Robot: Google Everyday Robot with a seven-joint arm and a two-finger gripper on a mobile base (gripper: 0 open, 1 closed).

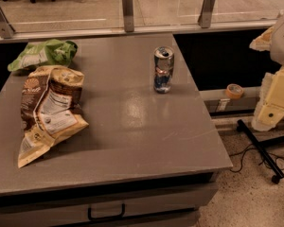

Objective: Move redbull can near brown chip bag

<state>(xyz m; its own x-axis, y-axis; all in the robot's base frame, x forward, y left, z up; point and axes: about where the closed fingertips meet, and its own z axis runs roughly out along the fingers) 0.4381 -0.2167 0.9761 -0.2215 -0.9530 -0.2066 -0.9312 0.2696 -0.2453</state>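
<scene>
The pincer [273,104] is hanging off the right side of the counter [132,131]; it is fully open. The redbull can [163,70] is standing upright mid-counter, well apart from the crumpled brown chip bag [48,110] lying at the left.

Redbull can [164,70]: slim, silver and blue with red marks, silver top, standing upright right of centre toward the back of the table [146,141]. Brown chip bag [49,110]: large, brown and cream-yellow, crumpled, lying flat at the left, white label panel up. The two well apart. Gripper [270,108]: right edge of view, off the table, clear of both.
</scene>
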